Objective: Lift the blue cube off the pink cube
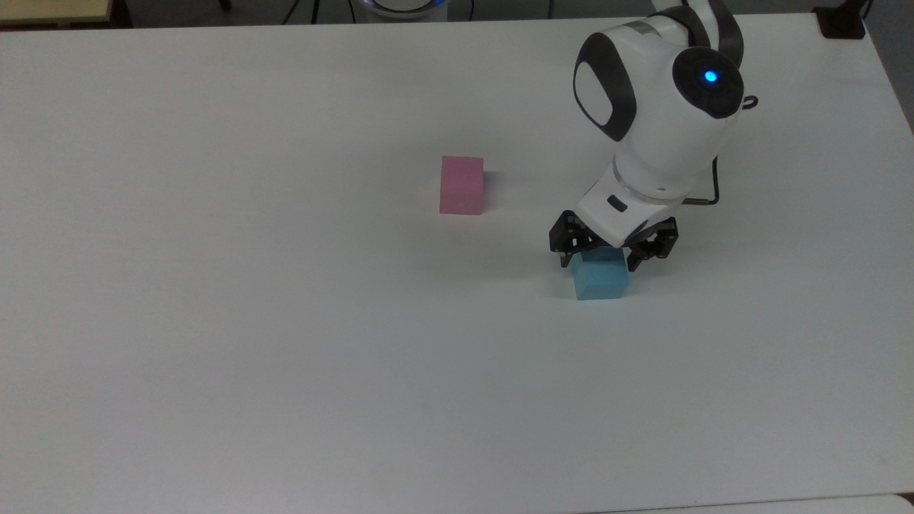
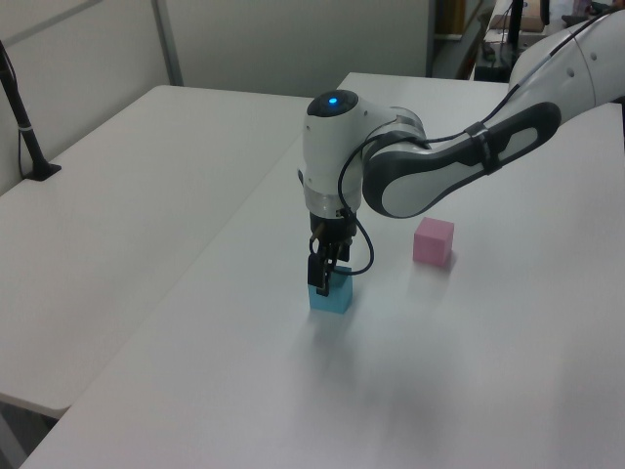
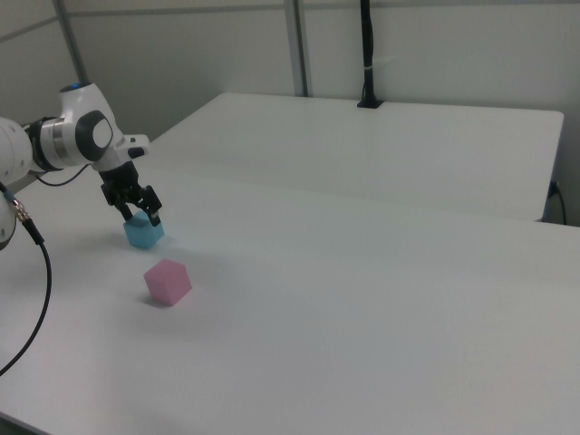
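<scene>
Top view: we see our gripper (image 1: 607, 258) with its fingers spread apart, straddling the top of the blue cube (image 1: 602, 282), which sits flat on the white table (image 1: 285, 343). Off to the top view's left and farther back, the pink cube (image 1: 462, 185) stands alone, well apart from it.

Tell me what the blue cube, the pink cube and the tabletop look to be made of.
Blue cube: matte, plain faces with no glare; likely foam or painted wood, can't tell which.
Pink cube: same flat, dull finish, so probably the same material.
Table: smooth white surface with a faint sheen and soft shadows; looks like laminate.
</scene>
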